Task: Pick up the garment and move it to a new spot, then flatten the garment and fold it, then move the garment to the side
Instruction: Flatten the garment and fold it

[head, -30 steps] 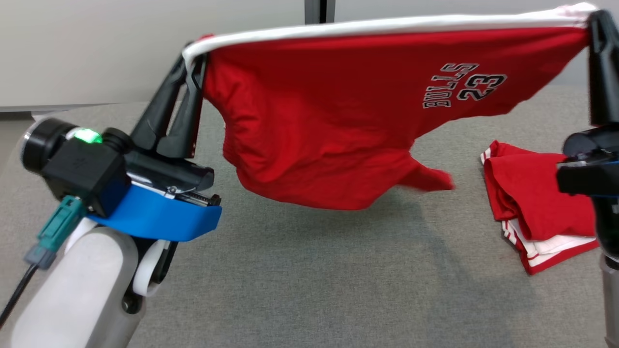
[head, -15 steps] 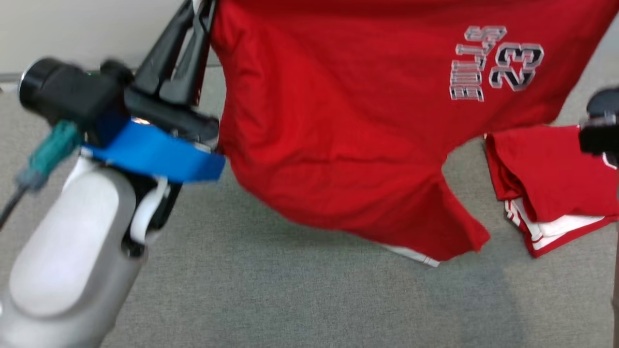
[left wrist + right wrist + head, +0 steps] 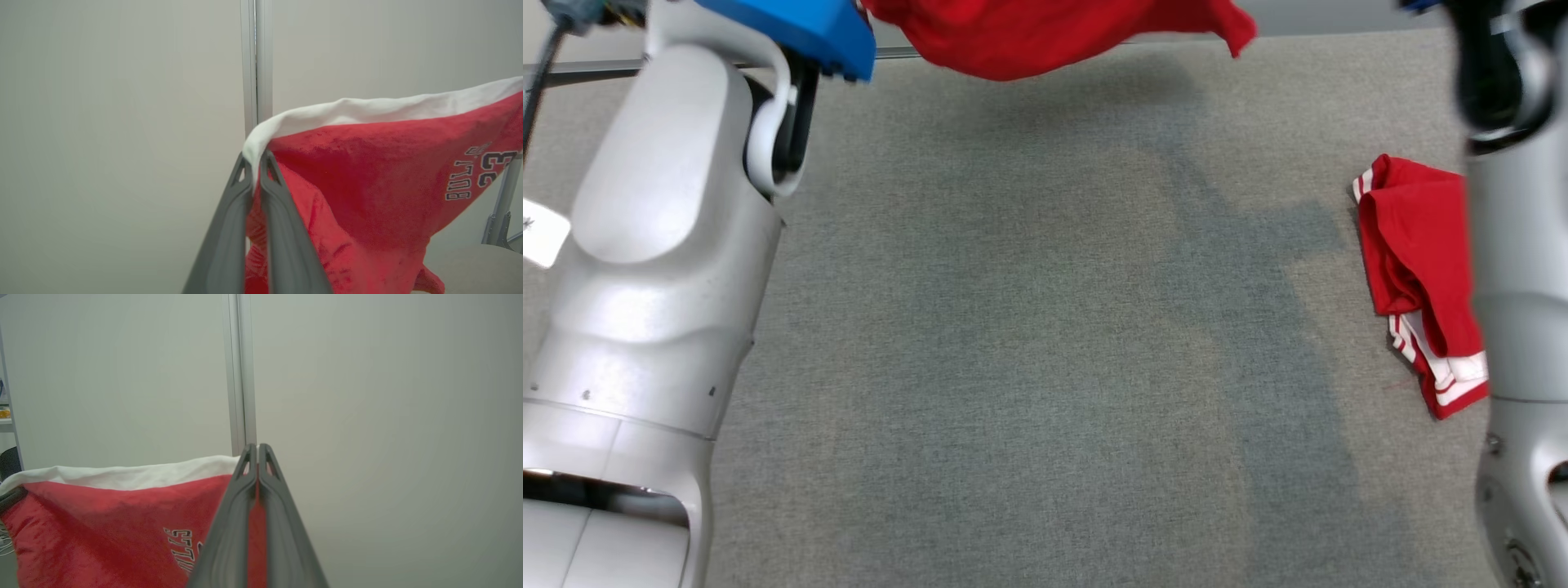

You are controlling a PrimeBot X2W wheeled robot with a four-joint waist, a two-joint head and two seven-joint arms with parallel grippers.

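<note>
From the head, we see the lower part of the red jersey garment with a white band and dark lettering (image 3: 1045, 37) hanging in the air over the far edge of the grey felt-covered tabletop (image 3: 1045, 367), between our pale left forearm (image 3: 662, 245) and pale right forearm (image 3: 1515, 286). A folded red-and-white cloth (image 3: 1409, 237) lies at the tabletop's right edge, partly behind that forearm. Along the left wrist, our left pincer (image 3: 255, 157) is clamped on one end of the garment's white band, in front of a pale wall (image 3: 102, 122). Along the right wrist, our right pincer (image 3: 257, 447) is pressed together on the other end, with red cloth showing between its fingers.
</note>
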